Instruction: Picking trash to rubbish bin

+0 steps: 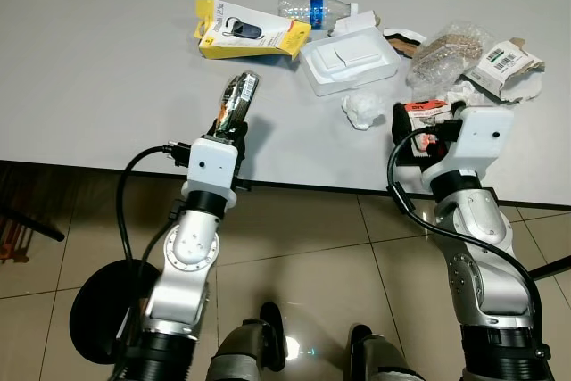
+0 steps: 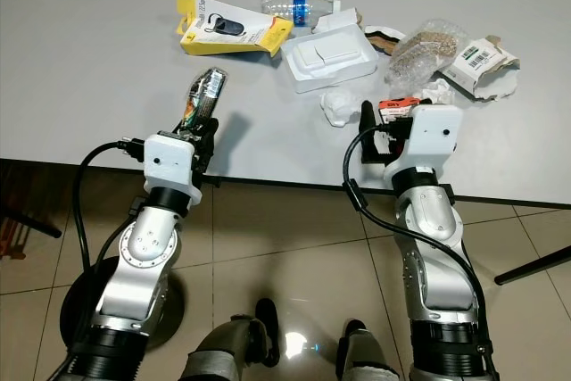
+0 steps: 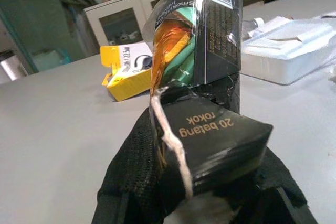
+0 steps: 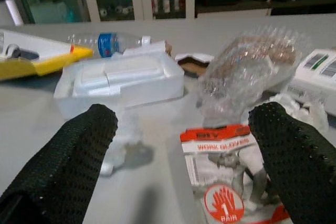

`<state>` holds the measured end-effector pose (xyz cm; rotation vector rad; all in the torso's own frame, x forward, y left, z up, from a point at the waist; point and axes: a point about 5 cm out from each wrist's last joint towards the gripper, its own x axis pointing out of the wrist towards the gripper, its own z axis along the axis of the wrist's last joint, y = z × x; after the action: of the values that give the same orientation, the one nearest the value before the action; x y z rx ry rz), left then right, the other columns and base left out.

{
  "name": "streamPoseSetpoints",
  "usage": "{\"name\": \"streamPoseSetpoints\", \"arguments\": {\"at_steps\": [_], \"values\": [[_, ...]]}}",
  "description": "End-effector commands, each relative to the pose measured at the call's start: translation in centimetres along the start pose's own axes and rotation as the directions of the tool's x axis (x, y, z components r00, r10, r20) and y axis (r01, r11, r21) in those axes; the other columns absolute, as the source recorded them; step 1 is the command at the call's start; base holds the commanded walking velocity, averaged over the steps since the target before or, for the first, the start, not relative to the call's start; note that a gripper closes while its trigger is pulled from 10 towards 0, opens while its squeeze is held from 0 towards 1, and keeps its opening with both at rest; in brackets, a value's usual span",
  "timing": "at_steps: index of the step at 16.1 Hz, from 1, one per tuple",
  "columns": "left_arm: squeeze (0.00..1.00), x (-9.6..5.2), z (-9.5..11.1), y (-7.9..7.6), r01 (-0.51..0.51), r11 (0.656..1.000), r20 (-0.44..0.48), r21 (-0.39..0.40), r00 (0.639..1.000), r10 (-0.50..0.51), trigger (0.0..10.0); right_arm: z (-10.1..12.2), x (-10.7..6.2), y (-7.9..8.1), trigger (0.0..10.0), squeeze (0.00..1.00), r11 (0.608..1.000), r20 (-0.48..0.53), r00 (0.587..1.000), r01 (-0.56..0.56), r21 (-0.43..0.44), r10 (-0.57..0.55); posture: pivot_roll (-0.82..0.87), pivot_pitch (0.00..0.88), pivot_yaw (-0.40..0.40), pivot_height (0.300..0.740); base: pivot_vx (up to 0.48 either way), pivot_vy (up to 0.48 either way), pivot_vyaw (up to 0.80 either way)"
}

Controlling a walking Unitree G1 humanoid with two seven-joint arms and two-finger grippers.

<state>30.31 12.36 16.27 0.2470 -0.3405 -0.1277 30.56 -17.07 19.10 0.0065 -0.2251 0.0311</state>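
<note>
Black pack (image 3: 210,103) in left gripper (image 3: 199,182).

The left and near-left stretch of the grey table (image 1: 107,69) lies bare, giving open passage around the left end effector (image 1: 234,122). Ahead of it a yellow box (image 1: 250,31) blocks the way. Rightward the litter crowds: a white foam tray (image 1: 350,60), crumpled tissue (image 1: 363,109), bubble wrap (image 1: 451,53) and a work-gloves packet (image 4: 231,182) between the right end effector's (image 4: 184,150) spread fingers.
</note>
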Motion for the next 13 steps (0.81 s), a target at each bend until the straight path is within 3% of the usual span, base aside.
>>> {"name": "streamPoseSetpoints", "arguments": {"at_steps": [1,4,13], "values": [[0.00,-0.2,-0.7,0.3,0.020,1.000,-0.033,0.020,0.999,-0.020,10.0,-0.4,-0.2,-0.1,10.0,0.00,1.000,-0.007,1.000,-0.008,-0.006,0.008,0.06,0.287,0.099,0.740,0.000,0.000,0.00],[0.00,-0.3,-0.8,0.9,0.007,0.999,-0.040,0.035,0.999,-0.006,10.0,-0.4,-0.2,-0.2,10.0,0.00,1.000,-0.014,1.000,-0.022,-0.020,0.022,0.07,0.291,0.099,0.740,0.000,0.000,0.00],[0.00,-0.6,-1.0,0.5,-0.018,1.000,-0.049,0.006,0.999,0.018,10.0,-1.6,-0.5,-0.3,10.0,0.00,1.000,-0.065,0.998,-0.013,0.020,0.014,0.07,0.299,0.091,0.740,0.000,0.000,0.00]]}}
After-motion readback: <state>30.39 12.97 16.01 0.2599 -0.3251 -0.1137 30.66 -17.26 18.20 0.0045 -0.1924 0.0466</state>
